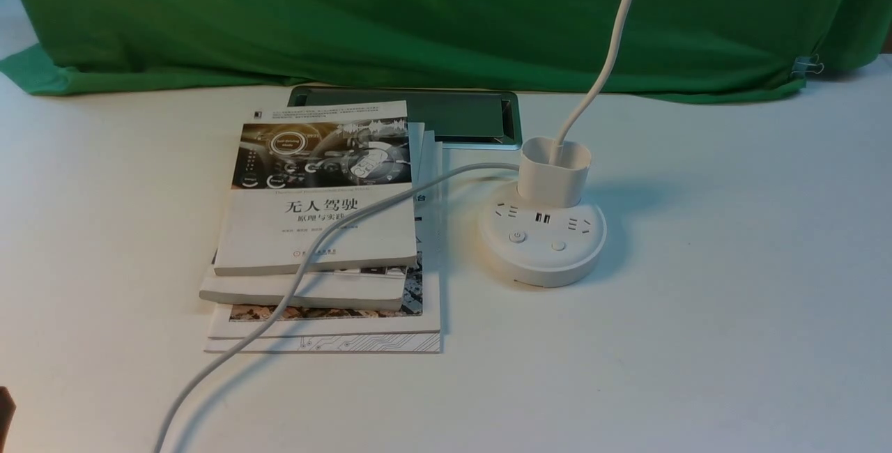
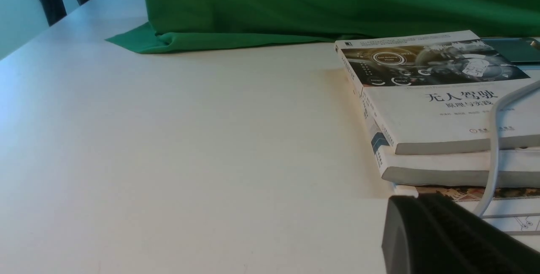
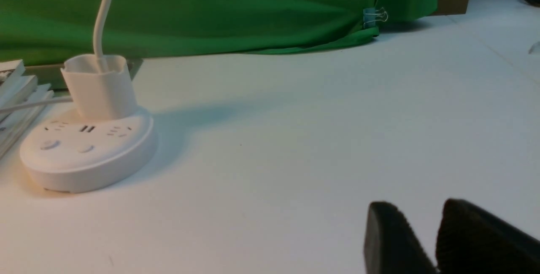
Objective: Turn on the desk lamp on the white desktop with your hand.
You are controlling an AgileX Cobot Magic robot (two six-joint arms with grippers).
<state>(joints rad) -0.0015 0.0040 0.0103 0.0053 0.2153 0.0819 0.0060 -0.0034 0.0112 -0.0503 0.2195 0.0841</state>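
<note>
Black right claw low over white desktop, lamp apart

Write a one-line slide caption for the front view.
Lit desk lamp glows on the white desktop beside stacked books.
</note>
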